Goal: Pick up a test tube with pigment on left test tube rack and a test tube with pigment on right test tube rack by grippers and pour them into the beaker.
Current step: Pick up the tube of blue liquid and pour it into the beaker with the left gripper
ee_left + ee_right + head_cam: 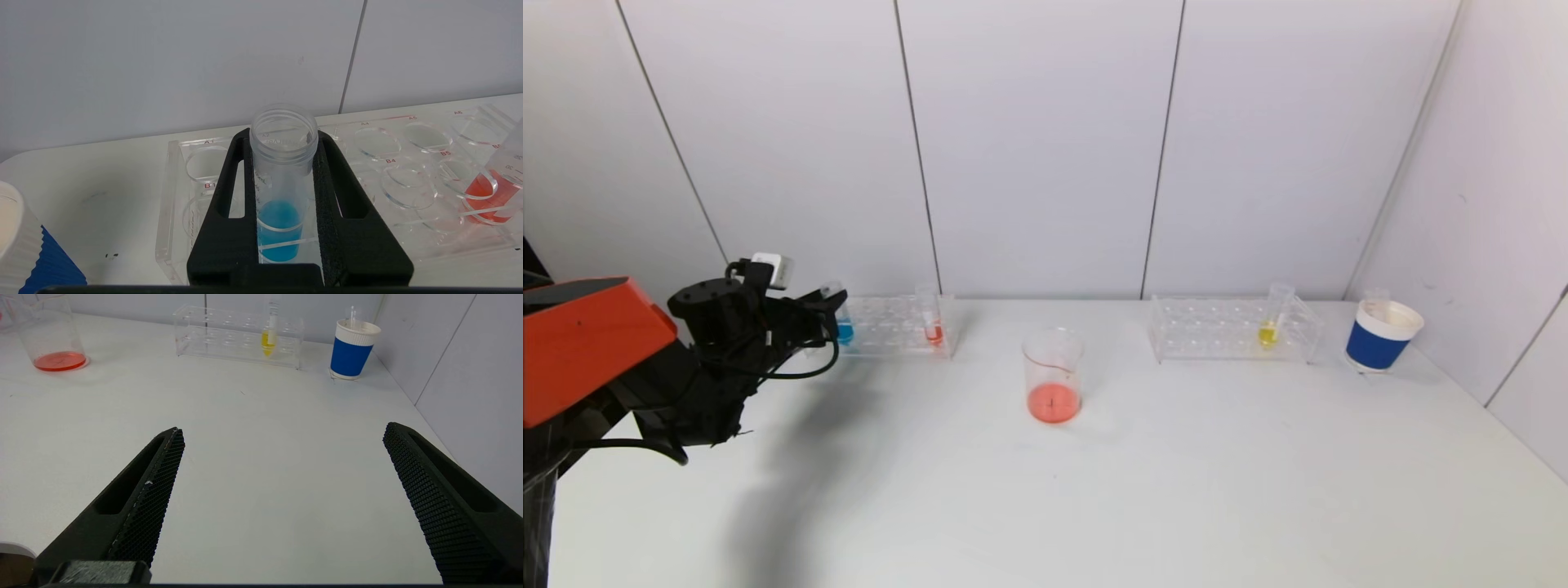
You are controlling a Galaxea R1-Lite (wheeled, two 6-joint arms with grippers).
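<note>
**Left gripper clamps blue tube at the rack**

Nearest you, the right gripper (282, 433) hangs over bare table (1176, 490), fingers spread wide and holding nothing; farther out, the beaker (1053, 376) stands mid-table with red liquid in its base; at the far left, your left gripper (283, 171) pinches the blue tube (282, 183) at the left rack (894, 325); a red tube (932, 314) shares that rack; the yellow tube (1272, 315) sits in the right rack (1217, 328).
</note>
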